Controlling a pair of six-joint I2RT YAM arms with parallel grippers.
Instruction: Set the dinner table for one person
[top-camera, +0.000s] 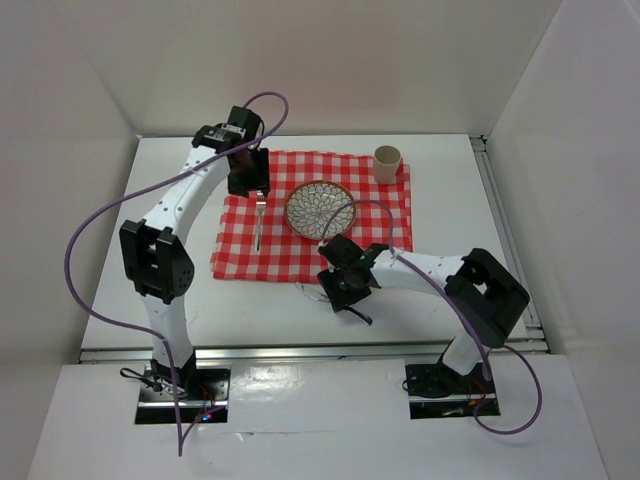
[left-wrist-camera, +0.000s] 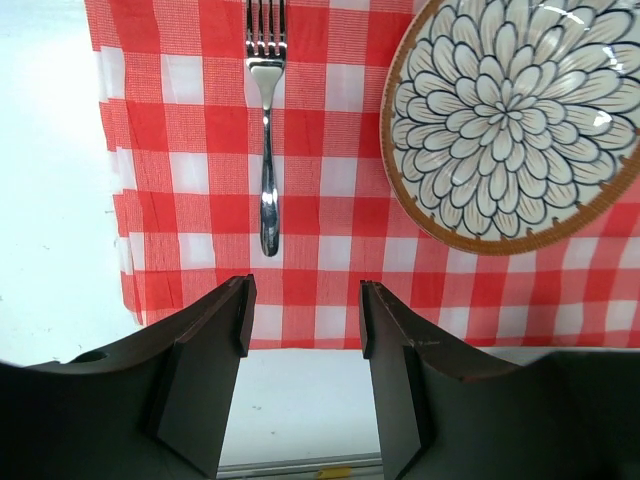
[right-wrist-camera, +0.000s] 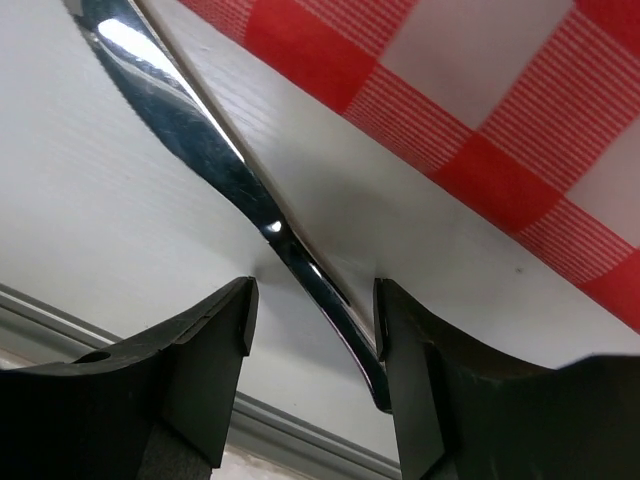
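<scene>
A silver fork (left-wrist-camera: 266, 130) lies on the red-and-white checked cloth (left-wrist-camera: 330, 210), left of a flower-patterned plate (left-wrist-camera: 515, 120); both also show in the top view, the fork (top-camera: 258, 225) and the plate (top-camera: 320, 208). My left gripper (left-wrist-camera: 305, 315) is open and empty, raised above the cloth's left part (top-camera: 255, 188). A silver knife (right-wrist-camera: 190, 140) lies on the white dinner table (right-wrist-camera: 90, 230) just off the cloth's near edge. My right gripper (right-wrist-camera: 312, 315) is open and low, its fingers on either side of the knife's handle, which is close to the right finger. It also shows in the top view (top-camera: 342, 290).
A beige cup (top-camera: 387, 163) stands on the cloth's far right corner. White walls enclose the table on the left, back and right. A metal rail (top-camera: 300, 352) runs along the near edge.
</scene>
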